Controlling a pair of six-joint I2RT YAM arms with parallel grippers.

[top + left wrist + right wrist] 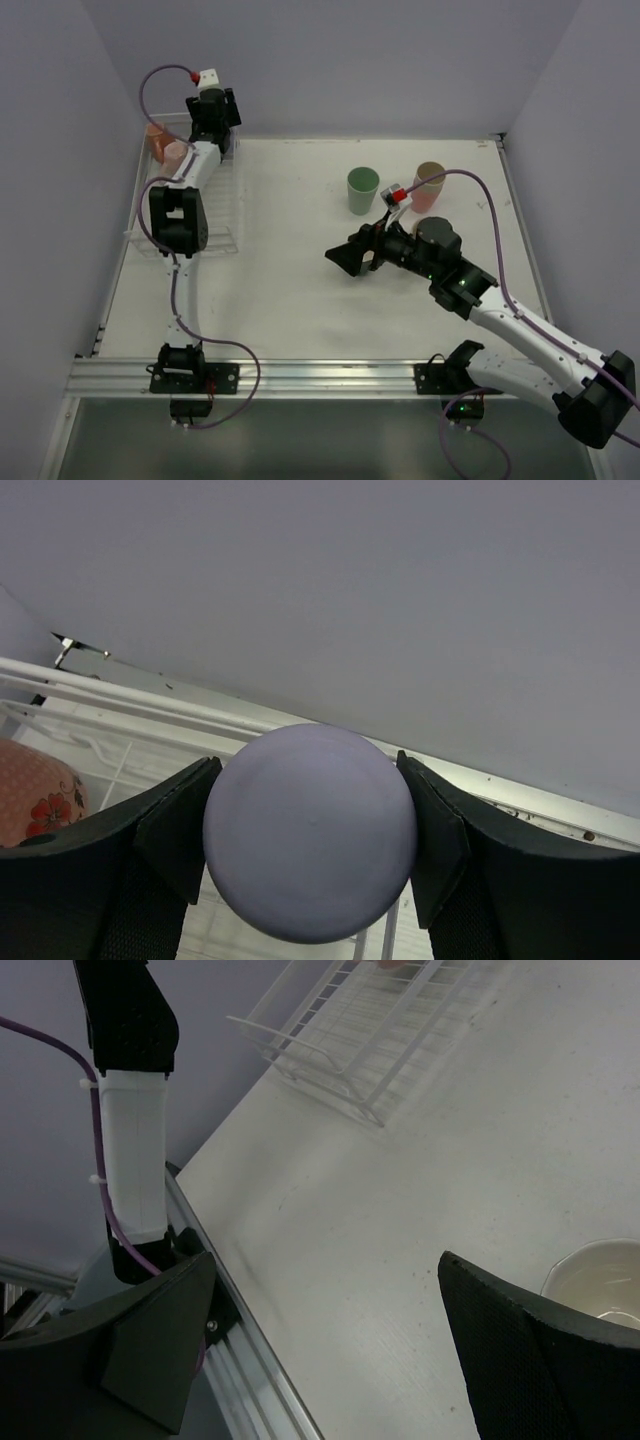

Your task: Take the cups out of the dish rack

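The left gripper (306, 780), at the upper left of the top view, is clamped on one purple cup (310, 865), a pad on each side wall, above the dish rack (226, 205). The cup is probably light, stiff, slick plastic, so squeezing across the wall suits it. Two pinkish cups (176, 152) sit in the rack. One green cup (362, 188) and one beige cup (431, 174) stand upper right. The right gripper (320, 1280) gapes, holding nothing.

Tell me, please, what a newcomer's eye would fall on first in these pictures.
The round base of a purple cup fills the left wrist view, clamped in the left gripper above the dish rack at the far left of the table. Further right, the right gripper hangs open over the table, with a green cup and a beige cup standing upright beyond it.
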